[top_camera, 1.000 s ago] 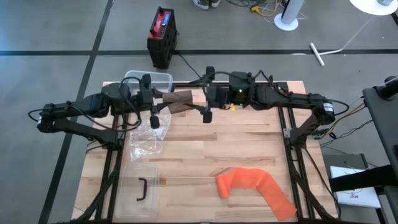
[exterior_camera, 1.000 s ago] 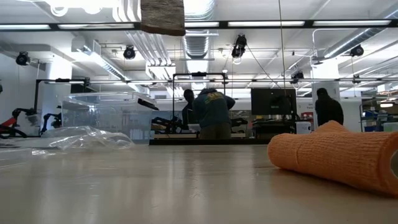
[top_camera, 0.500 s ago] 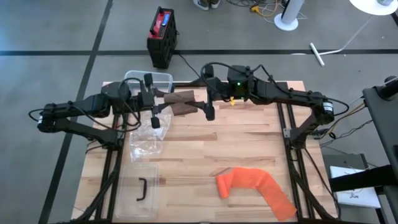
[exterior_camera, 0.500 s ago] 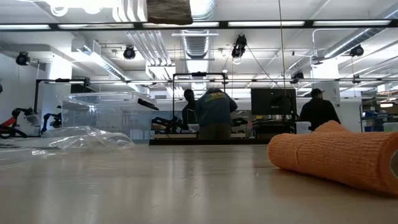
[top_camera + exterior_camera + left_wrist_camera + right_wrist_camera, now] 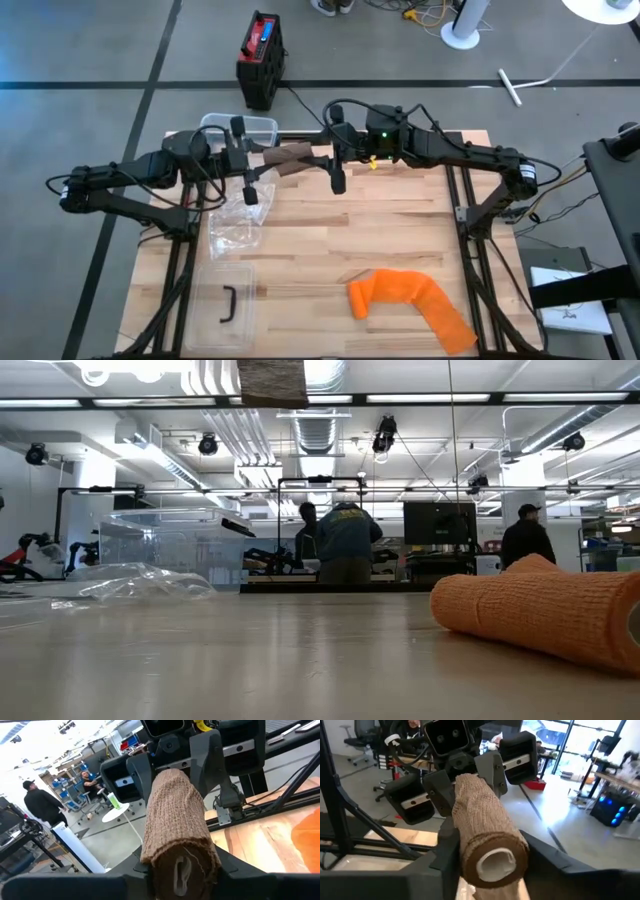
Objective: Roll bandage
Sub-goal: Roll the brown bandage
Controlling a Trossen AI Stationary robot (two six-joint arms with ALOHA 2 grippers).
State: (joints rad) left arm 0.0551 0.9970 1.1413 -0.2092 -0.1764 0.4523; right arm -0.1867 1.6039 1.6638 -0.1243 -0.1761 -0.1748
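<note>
**Brown roll held between both hands, above the bench**

High view: the left hand (image 5: 262, 163) and the right hand (image 5: 322, 158) face each other over the far part of the bench (image 5: 400, 235), and the brown bandage roll (image 5: 290, 157) spans the gap between them, clear of the wood. Left wrist view shows the roll (image 5: 175, 820) running straight out from the left hand (image 5: 182, 870), whose fingers (image 5: 227, 867) are clamped on its near end; the coiled end faces the camera. At the roll's far end sits the right hand (image 5: 172, 765). Right wrist view shows the same from the other side: the right hand (image 5: 487, 865) has a finger (image 5: 445, 852) on each side of the roll (image 5: 482, 832), pressed against it, with the white core showing at the near end and the left hand (image 5: 465, 772) at the far end.

Below the left hand, on the bench, lies a crumpled clear bag (image 5: 235, 225), and beyond it a clear tub (image 5: 262, 124) at the bench's far edge. Well apart from both hands, toward the near edge, lie an orange bandage (image 5: 410, 300), partly unrolled, and a clear lid (image 5: 222, 300) with a dark handle.

Low view: the roll (image 5: 272, 380) hangs at the top edge, high over the bench, with the orange bandage (image 5: 540, 610) lying close to the camera. People (image 5: 342, 545) stand in the room behind.
</note>
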